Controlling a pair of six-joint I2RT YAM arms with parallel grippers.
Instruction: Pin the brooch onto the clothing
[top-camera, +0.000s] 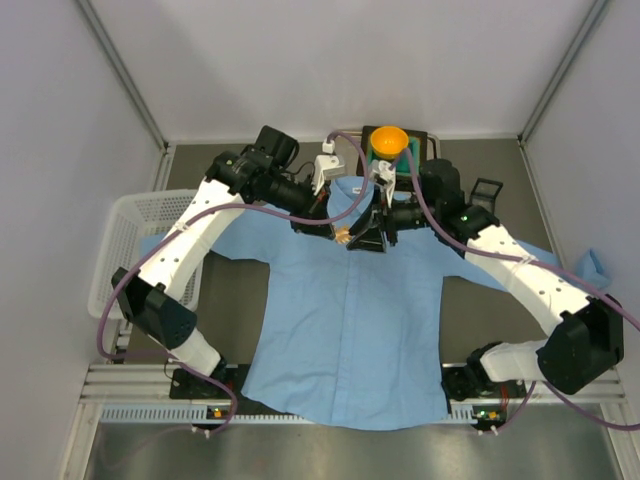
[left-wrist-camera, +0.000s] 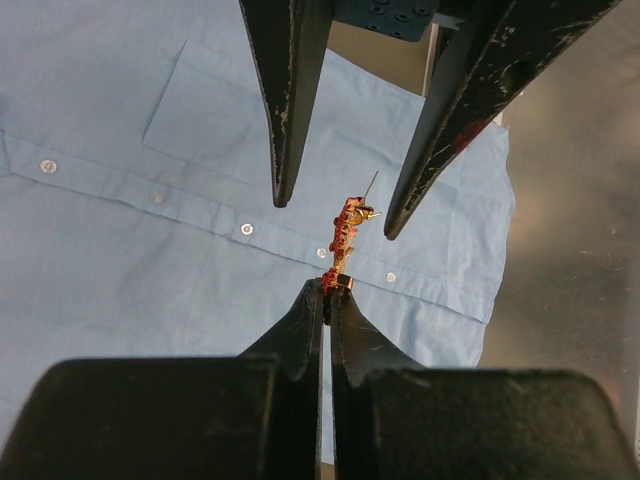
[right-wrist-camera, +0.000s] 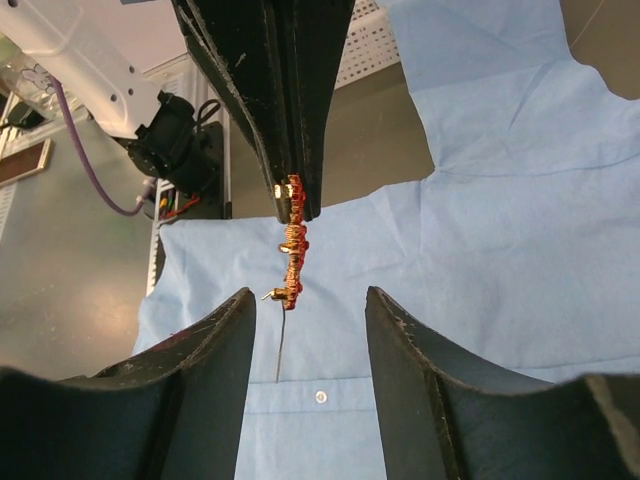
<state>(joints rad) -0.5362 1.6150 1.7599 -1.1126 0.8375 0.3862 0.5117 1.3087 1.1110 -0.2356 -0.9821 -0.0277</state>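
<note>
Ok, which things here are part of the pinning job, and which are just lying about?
In the job: brooch, pinched in the left tool; right tool, open either side of it; blue shirt spread below.
Lying about: orange bowl, white basket.

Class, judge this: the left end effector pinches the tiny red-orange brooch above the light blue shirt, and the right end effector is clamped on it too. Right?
No: the right wrist view shows the right end effector open, straddling the red-orange brooch, not clamped on it. The rest stands.
</note>
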